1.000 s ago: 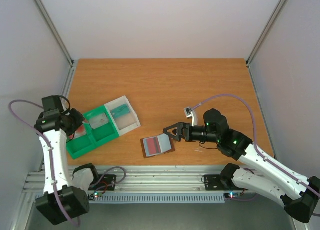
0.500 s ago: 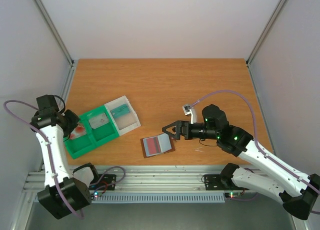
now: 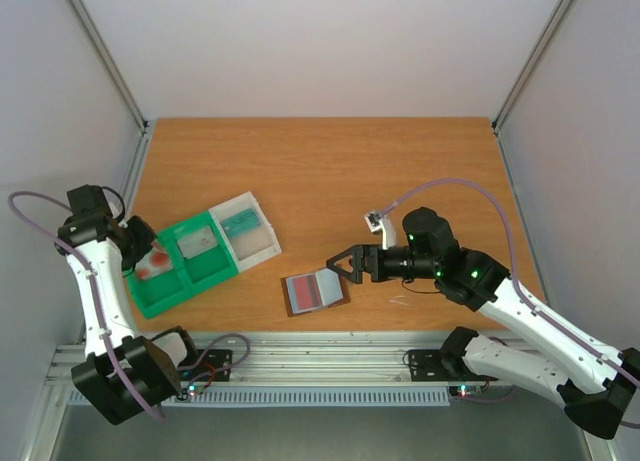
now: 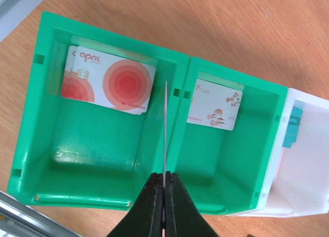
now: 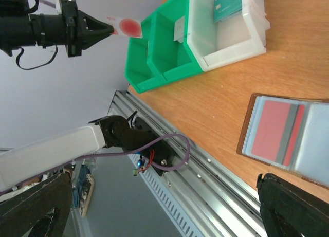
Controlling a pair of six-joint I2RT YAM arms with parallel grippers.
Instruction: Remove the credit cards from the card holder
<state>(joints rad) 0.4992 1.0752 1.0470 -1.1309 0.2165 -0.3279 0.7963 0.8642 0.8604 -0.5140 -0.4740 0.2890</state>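
Note:
The card holder [image 3: 315, 291] lies open near the table's front edge; it is brown-edged with grey-blue pockets and has a red card [image 5: 272, 131] in one pocket. It also shows in the right wrist view [image 5: 288, 137]. My right gripper [image 3: 343, 265] is open and empty, just right of the holder and above it. My left gripper [image 4: 165, 174] is shut on a thin card [image 4: 165, 129], seen edge-on over the green tray's divider. In the right wrist view this card [image 5: 128, 27] has a red spot. Two overlapping cards with red circles [image 4: 108, 85] and one pale card [image 4: 216, 106] lie in the tray.
The green two-compartment tray [image 3: 200, 271] stands at the front left, with a translucent white box [image 3: 245, 229] against its right side holding a teal card [image 4: 294, 125]. The metal rail [image 3: 320, 356] runs along the near edge.
My left arm has drawn back to the left with the card still in its grip. My right gripper has stayed open beside the card holder, nearly still.

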